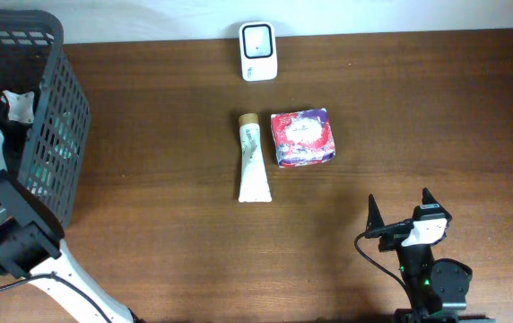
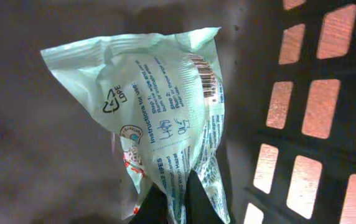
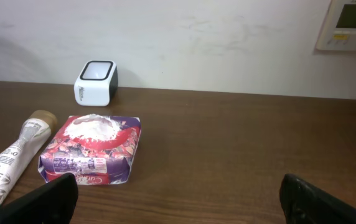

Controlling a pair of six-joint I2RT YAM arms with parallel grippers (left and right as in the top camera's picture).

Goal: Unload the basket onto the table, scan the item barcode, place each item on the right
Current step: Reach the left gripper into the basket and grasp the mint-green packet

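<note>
Overhead: left arm (image 1: 10, 229) bent down into basket (image 1: 59, 126), its pincer hidden; right gripper (image 1: 399, 205) low, aimed toward scanner (image 1: 258, 51)

Left wrist: left gripper (image 2: 178, 200) pinched shut on wipes packet (image 2: 159, 106), packet straight ahead of fingers (image 2: 201, 206), barcode (image 2: 207, 78) up top, basket wall right

Right wrist: jaws wide open, empty, purple pack (image 3: 91, 149) ahead-left

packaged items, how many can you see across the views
3: a tube and a red-purple packet side by side on the table, and a pale green pouch pinched by the left gripper inside the basket. More may be hidden there.
</note>
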